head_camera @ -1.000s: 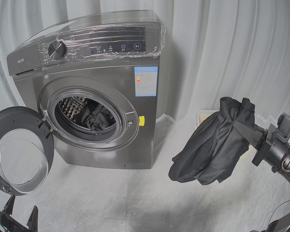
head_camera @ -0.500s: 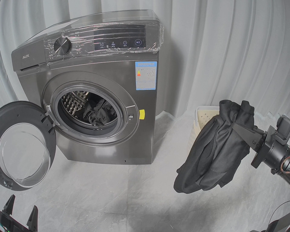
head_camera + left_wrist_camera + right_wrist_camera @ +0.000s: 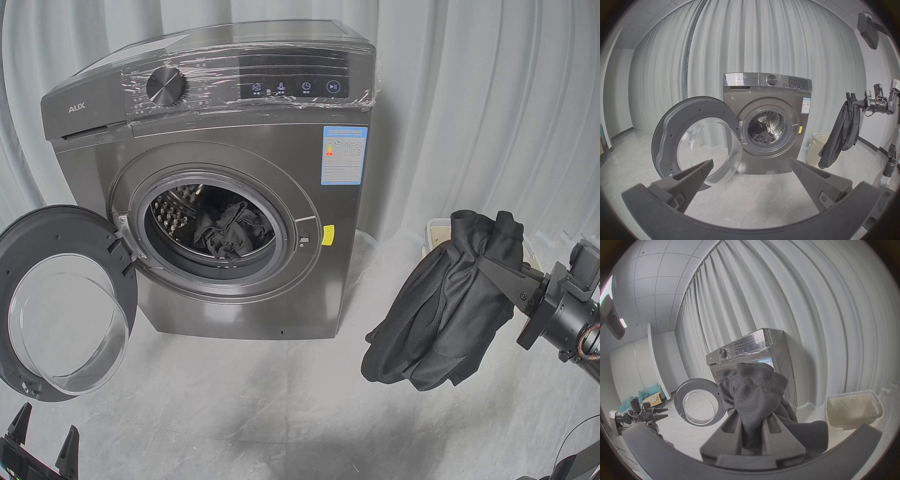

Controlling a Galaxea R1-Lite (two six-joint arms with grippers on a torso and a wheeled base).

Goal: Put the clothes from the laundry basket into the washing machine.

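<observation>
White curtains (image 3: 487, 112) hang round the whole corner, and against them stands the grey front-loading washing machine (image 3: 237, 156). Its round door (image 3: 59, 300) is swung fully out to the robot's left, which leaves the drum mouth unobstructed for loading. Off to the right, well apart from the machine, a black mesh garment (image 3: 444, 306) hangs in mid-air clear of the floor. It droops in long folds because it is pinched only near its top edge. Behind it, by the curtain, sits the cream perforated laundry basket (image 3: 850, 410), and what I can see of its inside looks bare. Some dark clothes (image 3: 231, 230) already lie heaped in the drum, so I'd judge this piece to be a late one. The right gripper (image 3: 494, 270) is clamped tight on the bunched fabric and held high, presumably so the hem won't drag. The left gripper (image 3: 750, 162) sits low with its fingers spread wide and nothing between them, facing the drum opening.
</observation>
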